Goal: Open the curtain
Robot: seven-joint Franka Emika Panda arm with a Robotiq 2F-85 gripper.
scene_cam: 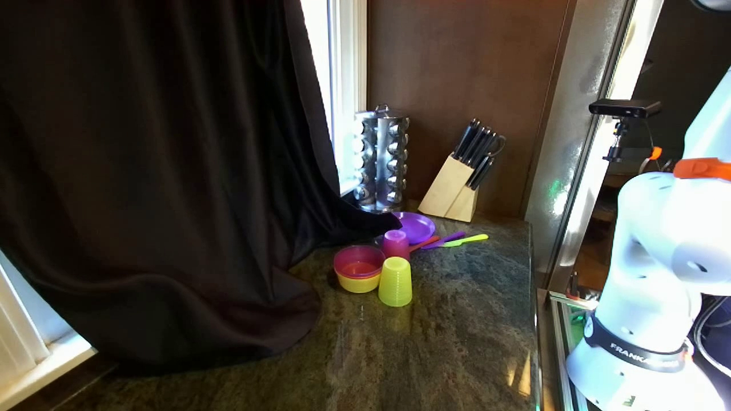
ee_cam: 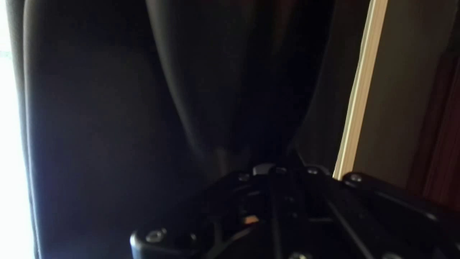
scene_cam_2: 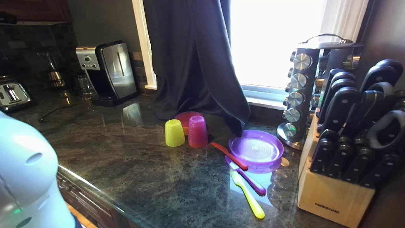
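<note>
The curtain [scene_cam: 165,188] is a very large dark drape with deep vertical folds. Its hem bunches on the countertop beside the cups and bowls. In an exterior view the curtain [scene_cam_2: 190,60] covers the left part of the window, and bright glass shows to its right. In the wrist view the curtain [ee_cam: 97,118] fills most of the picture, and its folds narrow down to my gripper [ee_cam: 287,169]. The fingers are close together with dark fabric at the tips, so the gripper looks shut on the curtain. The exact grip is dark and blurred. The gripper is out of view in both exterior views.
Yellow and pink cups [scene_cam_2: 175,133], stacked bowls [scene_cam: 358,268], a purple plate [scene_cam_2: 256,148] and plastic knives [scene_cam_2: 248,190] lie near the hem. A spice rack [scene_cam: 381,160] and a knife block [scene_cam: 451,188] stand beyond. A coffee maker [scene_cam_2: 107,72] stands left of the window.
</note>
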